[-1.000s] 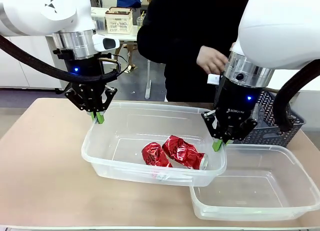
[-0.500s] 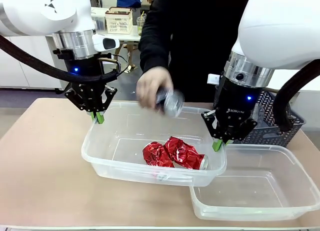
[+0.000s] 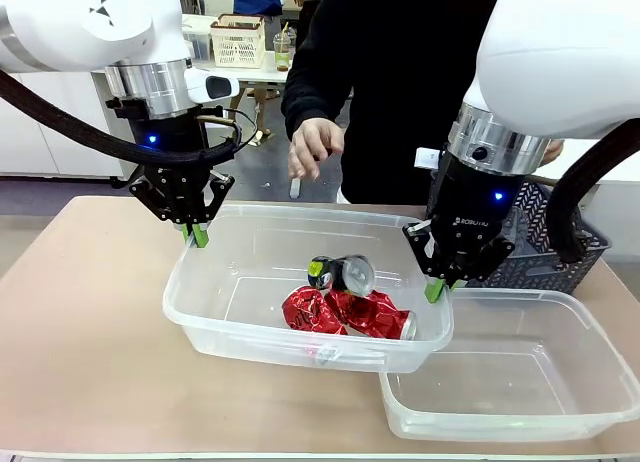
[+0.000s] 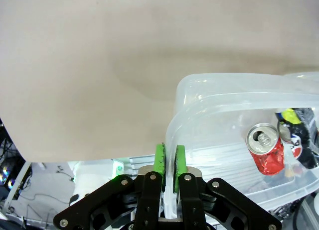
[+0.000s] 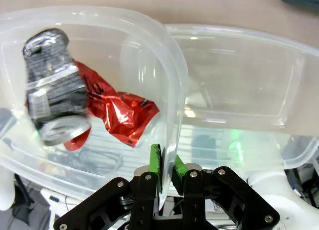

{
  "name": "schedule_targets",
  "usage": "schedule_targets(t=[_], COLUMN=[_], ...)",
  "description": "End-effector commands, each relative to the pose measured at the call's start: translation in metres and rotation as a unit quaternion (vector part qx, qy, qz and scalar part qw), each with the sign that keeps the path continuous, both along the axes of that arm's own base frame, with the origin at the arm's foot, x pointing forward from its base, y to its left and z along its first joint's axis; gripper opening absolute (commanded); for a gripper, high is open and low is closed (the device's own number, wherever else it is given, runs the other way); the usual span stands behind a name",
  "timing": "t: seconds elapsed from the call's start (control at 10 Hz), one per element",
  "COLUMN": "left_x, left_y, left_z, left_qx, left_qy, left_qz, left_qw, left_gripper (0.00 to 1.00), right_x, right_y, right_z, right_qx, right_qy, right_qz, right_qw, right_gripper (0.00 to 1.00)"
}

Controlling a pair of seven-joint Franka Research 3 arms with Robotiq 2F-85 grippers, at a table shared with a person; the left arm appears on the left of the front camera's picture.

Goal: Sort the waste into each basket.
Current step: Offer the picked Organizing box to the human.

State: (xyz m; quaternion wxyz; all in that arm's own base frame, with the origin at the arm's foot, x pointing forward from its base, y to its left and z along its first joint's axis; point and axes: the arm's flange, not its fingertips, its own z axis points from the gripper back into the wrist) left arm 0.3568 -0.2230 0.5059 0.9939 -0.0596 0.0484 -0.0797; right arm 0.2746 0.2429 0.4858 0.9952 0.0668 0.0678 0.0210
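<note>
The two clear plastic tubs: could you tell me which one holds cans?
The clear tub that both grippers clamp holds crushed red cans; the other tub is empty.

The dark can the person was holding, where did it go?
The person's hand let go and pulled back; the dark metal drink can dropped into the left clear plastic tub, onto the crushed red cans. Both grippers stayed clamped on that tub's rim.

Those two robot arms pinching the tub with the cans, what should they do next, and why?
Probably just keep holding. The left gripper and right gripper each clamp the rim of the tub, a dark can is landing on the red cans, and the person's hand hovers above.
</note>
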Motion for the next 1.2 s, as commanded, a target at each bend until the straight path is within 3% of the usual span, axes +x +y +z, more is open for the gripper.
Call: schedule_targets(t=[0.0,1.1], left_x=[0.0000,0.0000], left_y=[-0.0016,0.0000], left_z=[0.0037,0.0000], left_qx=[-0.002,0.000], left_qy=[0.000,0.000], left_qz=[0.000,0.000], left_qw=[1.000,1.000], left_gripper=[0.10,0.10], right_x=[0.0015,0.0000], right_y=[-0.0011,0.0000], right_z=[0.0040,0.0000], right_qx=[-0.001,0.000], right_qy=[-0.002,0.000], right_qz=[0.016,0.000], right_qw=[1.000,1.000], right_gripper=[0.08,0.08])
